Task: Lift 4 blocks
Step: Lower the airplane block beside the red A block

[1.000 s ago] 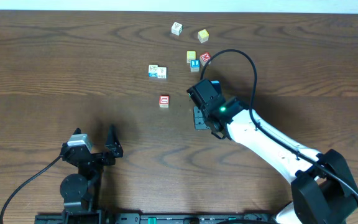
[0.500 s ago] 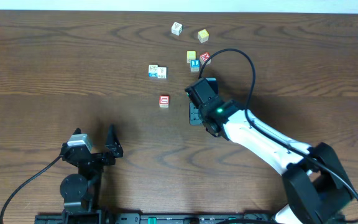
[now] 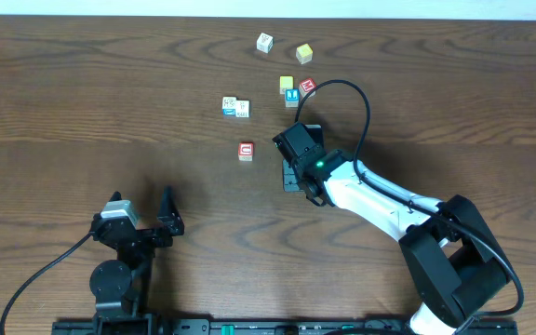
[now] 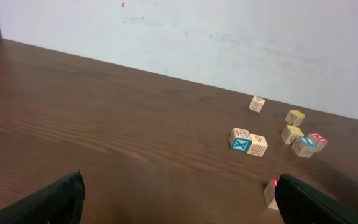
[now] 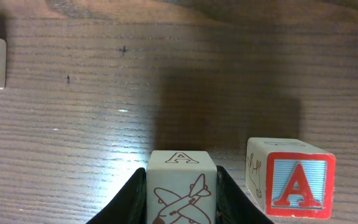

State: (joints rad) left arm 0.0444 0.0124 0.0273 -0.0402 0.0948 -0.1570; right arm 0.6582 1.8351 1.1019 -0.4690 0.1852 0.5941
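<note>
Yellow cubes [image 3: 286,84] lie near a white pair [image 3: 235,107].

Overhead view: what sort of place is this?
Likely a robotics lab bench: a wood-grain table against a plain white wall, two robot arms at its near edge, toy alphabet blocks scattered.

Cube trio [image 3: 291,95] huddled far back on table [image 3: 82,93] — rearmost cube [image 3: 264,42] and neighbour cube [image 3: 304,53] behind, apart. Touching pair [image 3: 235,107] lay left of trio. Airplane cube [image 5: 181,183] sat between right gripper's [image 5: 181,214] fingers [image 5: 131,202] — letter-A cube [image 5: 291,180] just right.

The right claw [image 3: 291,173] has moved its whitish block [image 5: 181,180] left, nearer the red-framed block [image 3: 246,150].
</note>
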